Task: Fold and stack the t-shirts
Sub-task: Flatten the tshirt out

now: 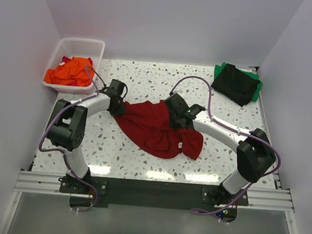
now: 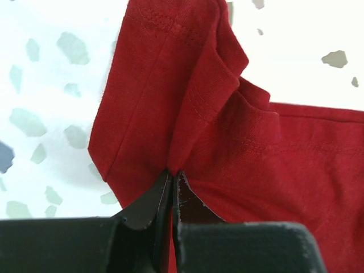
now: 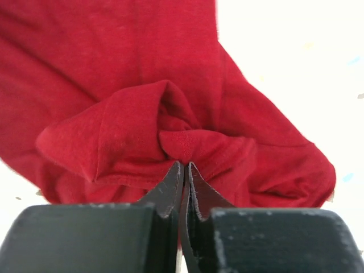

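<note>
Speckled table (image 1: 148,81): dark red t-shirt (image 1: 155,130) at centre, green t-shirt (image 1: 221,68) far right, white basket (image 1: 85,40) far left.

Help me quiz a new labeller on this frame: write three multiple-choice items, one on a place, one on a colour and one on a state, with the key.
1. Where does the white basket stand?
A. at the far-left corner of the table
B. at the far-right corner
C. at the near-right corner

2. What colour is the t-shirt lying in the middle of the table?
A. green
B. dark red
C. orange

3. How does the left gripper stand?
A. open above bare table
B. shut on nothing
C. shut on a fold of that t-shirt

Key:
1 A: the overhead view shows it at the far left, against the wall.
2 B: the cloth is dark red in every view.
3 C: the left wrist view shows the jaws pressed together with cloth pinched at their tips.
</note>
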Available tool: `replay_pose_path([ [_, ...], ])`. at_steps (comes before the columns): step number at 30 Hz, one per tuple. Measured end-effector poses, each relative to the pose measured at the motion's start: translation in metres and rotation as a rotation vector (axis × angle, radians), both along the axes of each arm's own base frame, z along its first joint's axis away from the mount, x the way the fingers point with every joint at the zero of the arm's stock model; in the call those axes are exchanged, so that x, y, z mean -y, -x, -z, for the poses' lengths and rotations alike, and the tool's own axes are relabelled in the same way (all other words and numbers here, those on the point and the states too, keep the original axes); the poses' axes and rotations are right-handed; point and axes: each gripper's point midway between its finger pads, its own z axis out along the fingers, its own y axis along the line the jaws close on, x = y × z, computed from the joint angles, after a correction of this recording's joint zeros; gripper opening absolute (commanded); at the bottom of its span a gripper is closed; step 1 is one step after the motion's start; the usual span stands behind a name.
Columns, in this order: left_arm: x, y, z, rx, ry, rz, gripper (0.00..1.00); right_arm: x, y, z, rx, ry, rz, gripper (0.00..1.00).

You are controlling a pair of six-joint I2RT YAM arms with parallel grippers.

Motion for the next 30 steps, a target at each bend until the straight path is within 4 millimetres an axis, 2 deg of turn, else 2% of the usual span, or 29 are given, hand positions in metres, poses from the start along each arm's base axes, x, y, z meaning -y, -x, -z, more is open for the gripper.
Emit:
replay_pose_path([
  [4,-0.010,0.011,0.000,-0.019,-0.012,-0.031,0.00,0.013,-0.002,0.000,0.019,0.051,0.045,0.00],
  [9,-0.026,0.033,-0.003,-0.048,-0.032,-0.083,0.00,0.043,-0.009,-0.004,0.043,0.133,0.148,0.00],
  [12,-0.036,0.044,-0.013,-0.043,-0.036,-0.116,0.00,0.064,-0.017,-0.008,0.058,0.159,0.215,0.00],
  [21,-0.049,0.058,-0.053,0.042,-0.029,-0.182,0.00,0.130,-0.037,-0.019,0.073,0.204,0.417,0.00],
  [26,-0.055,0.073,-0.062,0.049,-0.028,-0.212,0.00,0.165,-0.043,-0.023,0.073,0.247,0.516,0.00],
  [30,-0.062,0.091,-0.062,0.029,-0.037,-0.251,0.00,0.184,-0.047,-0.031,0.094,0.277,0.579,0.00],
])
